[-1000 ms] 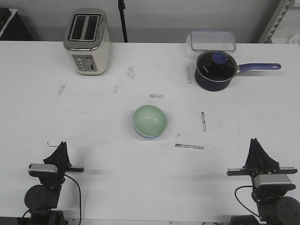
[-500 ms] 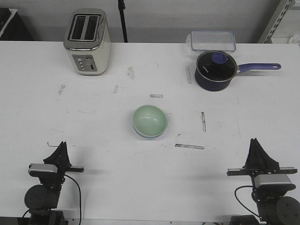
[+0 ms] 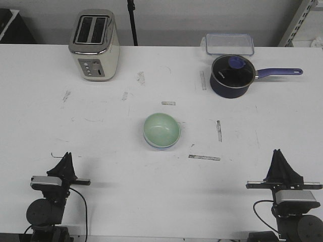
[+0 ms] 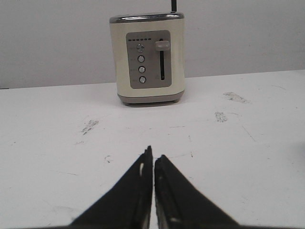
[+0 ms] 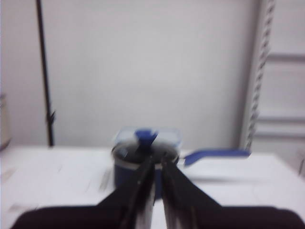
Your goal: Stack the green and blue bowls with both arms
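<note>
The pale mint green bowl (image 3: pixel 161 129) sits nested inside the periwinkle blue bowl (image 3: pixel 159 147) at the middle of the table; only a thin blue rim shows under its near edge. My left gripper (image 3: pixel 66 155) is low at the front left, shut and empty, far from the bowls. In the left wrist view (image 4: pixel 153 153) its jaws are pressed together over bare table. My right gripper (image 3: pixel 279 152) is raised at the front right, shut and empty; the right wrist view (image 5: pixel 157 160) is blurred. Neither wrist view shows the bowls.
A cream toaster (image 3: pixel 94 44) stands at the back left and also shows in the left wrist view (image 4: pixel 147 57). A dark blue saucepan (image 3: pixel 231 75) with a purple handle and a clear lidded box (image 3: pixel 228 43) stand at the back right. The saucepan (image 5: pixel 143 167) is straight ahead of my right gripper.
My right arm has barely moved. The left arm and the bowls have not moved.
</note>
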Tool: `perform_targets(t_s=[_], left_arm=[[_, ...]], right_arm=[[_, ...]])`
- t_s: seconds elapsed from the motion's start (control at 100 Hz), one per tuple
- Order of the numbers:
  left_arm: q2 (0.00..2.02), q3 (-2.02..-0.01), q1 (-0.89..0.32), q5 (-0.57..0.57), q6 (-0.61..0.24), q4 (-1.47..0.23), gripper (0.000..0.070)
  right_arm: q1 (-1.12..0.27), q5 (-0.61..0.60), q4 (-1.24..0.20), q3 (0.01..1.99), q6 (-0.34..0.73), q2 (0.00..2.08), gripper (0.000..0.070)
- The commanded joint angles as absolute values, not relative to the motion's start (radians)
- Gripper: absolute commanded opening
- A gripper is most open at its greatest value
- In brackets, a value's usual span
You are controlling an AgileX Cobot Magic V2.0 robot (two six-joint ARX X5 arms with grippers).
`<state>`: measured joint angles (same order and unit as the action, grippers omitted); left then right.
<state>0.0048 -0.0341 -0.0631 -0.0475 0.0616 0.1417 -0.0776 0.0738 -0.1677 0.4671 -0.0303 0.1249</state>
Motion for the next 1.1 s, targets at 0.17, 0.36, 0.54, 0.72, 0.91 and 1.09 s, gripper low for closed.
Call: perform_targets(t_s=[0.17,0.36,0.54,0.72,0.91,1.09], left_arm=[[0.003,-0.012,-0.064,-0.045,0.059,0.153,0.0001],[0.003,-0.012,-0.064,-0.045,0.059,0.152,0.0001],[0.003,-0.012,-0.064,-0.045,0.059,0.152,0.0001],[0.003,-0.012,-0.064,-0.045,0.059,0.152,0.0001],[0.003,-0.012,-0.064,-0.045,0.059,0.152,0.0001],[0.003,-0.012,-0.064,-0.045,0.059,0.152,0.0001]], right_arm=[[-0.068,0.104,0.022,0.272,-0.073,0.007,0.0015],[-0.007,0.000,0.023,0.185,-0.072,0.001,0.0015],[0.017,-0.028,0.024,0.115,-0.019,0.001,0.0015],[0.017,-0.040,0.026,0.058,0.027,0.001,0.0015],[0.017,-0.057,0.069,0.012,0.026,0.001,0.0015],[0.017,-0.046,0.068,0.012,0.026,0.001,0.0015]])
